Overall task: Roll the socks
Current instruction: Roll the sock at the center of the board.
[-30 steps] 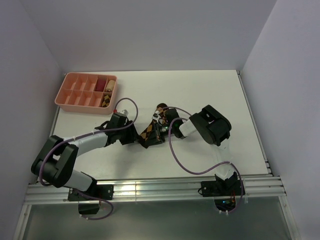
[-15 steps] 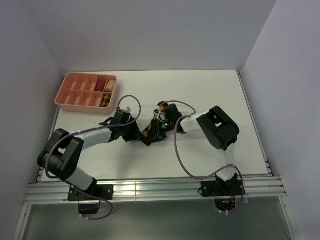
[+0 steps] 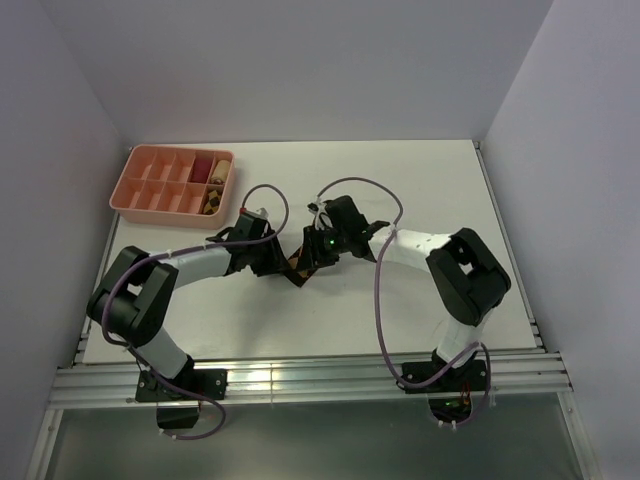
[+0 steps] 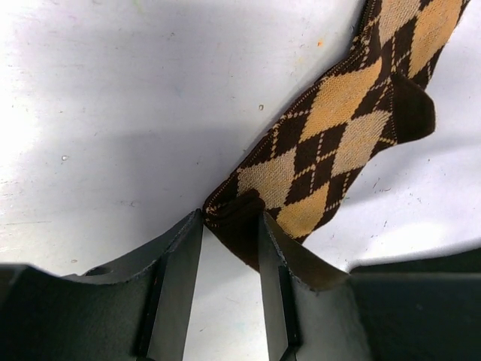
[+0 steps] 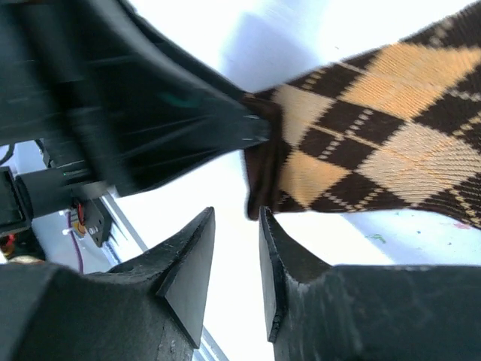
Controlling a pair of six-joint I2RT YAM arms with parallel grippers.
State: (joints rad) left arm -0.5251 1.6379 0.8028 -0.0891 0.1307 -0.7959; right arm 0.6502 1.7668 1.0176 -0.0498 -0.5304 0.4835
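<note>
Looking down from above, we see both arms reaching inward so that their tools meet near the middle of the white counter [image 3: 430, 190], over the socks [image 4: 331, 128]. The socks lie flat as one brown-and-tan argyle strip, and we cannot tell the two apart. From the left wrist, the strip runs from the upper right down to a dark brown end. That end sits between the tips of the left tool [image 4: 231, 226], whose jaws stand close together and are closing on it from both sides. The right tool [image 5: 237, 214] hangs just beside that same dark end. Its jaws are only a narrow slit apart, with bare counter showing through and nothing between them. A pink tray [image 3: 135, 195] with a few small rolls in its compartments stands at the far left corner, well apart from the socks.
</note>
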